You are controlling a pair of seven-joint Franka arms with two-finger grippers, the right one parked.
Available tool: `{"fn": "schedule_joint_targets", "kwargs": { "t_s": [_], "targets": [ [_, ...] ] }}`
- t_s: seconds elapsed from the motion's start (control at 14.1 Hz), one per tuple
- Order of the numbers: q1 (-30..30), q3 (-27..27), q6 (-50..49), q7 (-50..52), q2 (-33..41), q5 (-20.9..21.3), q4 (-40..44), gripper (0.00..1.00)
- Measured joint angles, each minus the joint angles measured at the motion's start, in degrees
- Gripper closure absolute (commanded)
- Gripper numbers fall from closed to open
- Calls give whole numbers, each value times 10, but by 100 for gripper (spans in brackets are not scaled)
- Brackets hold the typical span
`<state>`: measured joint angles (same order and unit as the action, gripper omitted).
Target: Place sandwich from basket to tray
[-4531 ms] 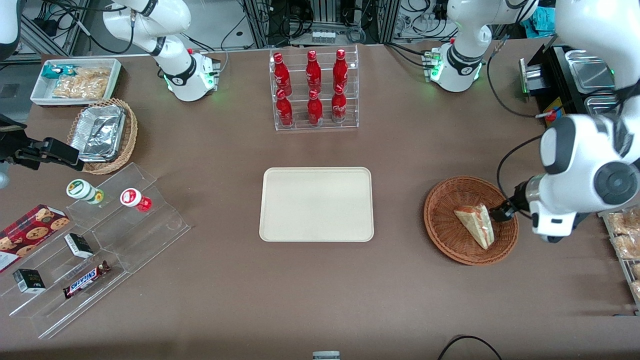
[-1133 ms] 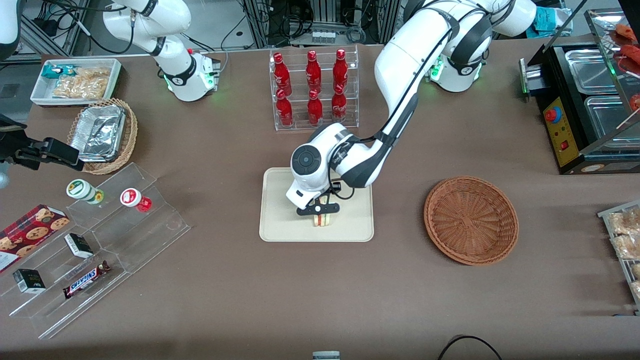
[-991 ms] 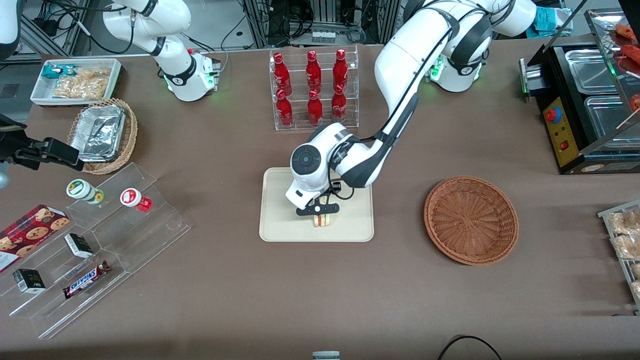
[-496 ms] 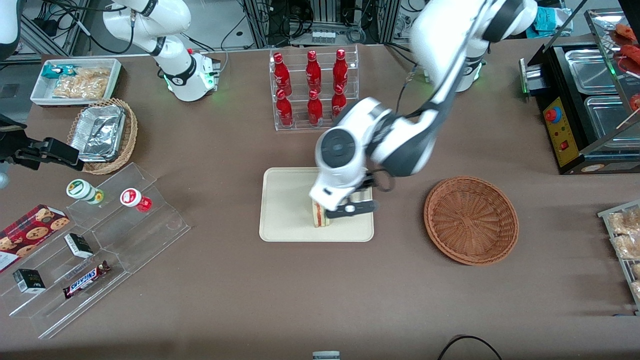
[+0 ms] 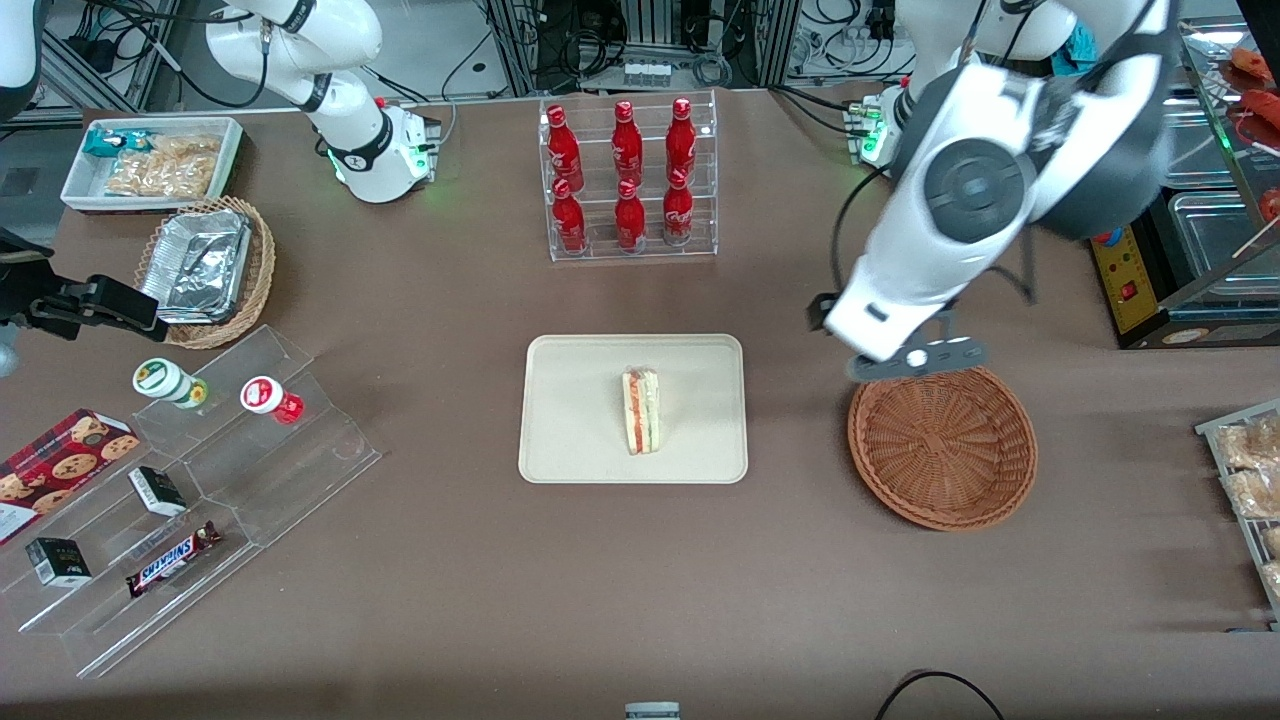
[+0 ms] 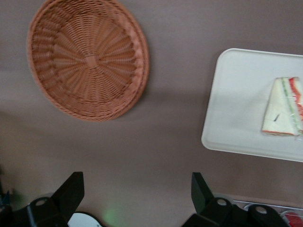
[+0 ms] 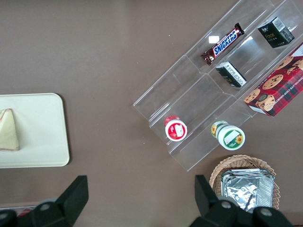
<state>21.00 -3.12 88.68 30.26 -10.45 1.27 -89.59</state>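
Observation:
The sandwich (image 5: 641, 410), a white bread wedge with red and green layers, stands on its edge on the cream tray (image 5: 575, 400), free of the gripper. The left wrist view shows the same sandwich (image 6: 283, 113) and tray (image 6: 236, 104). The reddish-brown woven basket (image 5: 940, 445) lies empty toward the working arm's end of the table, also in the left wrist view (image 6: 87, 59). The left arm's gripper (image 5: 915, 360) hangs high above the table, over the basket's rim farther from the front camera. Its fingers stand wide open, and the gripper (image 6: 137, 182) holds nothing.
A clear rack of red bottles (image 5: 628, 180) stands farther from the front camera than the tray. Toward the parked arm's end are a stepped acrylic display (image 5: 200, 480), a tan basket of foil trays (image 5: 205, 270) and a white snack bin (image 5: 150, 160). A black appliance (image 5: 1150, 230) sits at the working arm's end.
The gripper has opened and let go of the sandwich, which stays on the tray. The arm has risen and swung toward the basket at the working arm's end.

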Motion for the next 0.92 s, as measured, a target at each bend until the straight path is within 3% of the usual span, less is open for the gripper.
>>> {"fn": "schedule_joint_targets", "kwargs": {
  "t_s": [0.5, 0.92],
  "targets": [
    [-119, 2, 0, -102, 79, 5, -72, 0],
    [-188, 3, -5, -186, 94, 8, -80, 0]
  ]
}}
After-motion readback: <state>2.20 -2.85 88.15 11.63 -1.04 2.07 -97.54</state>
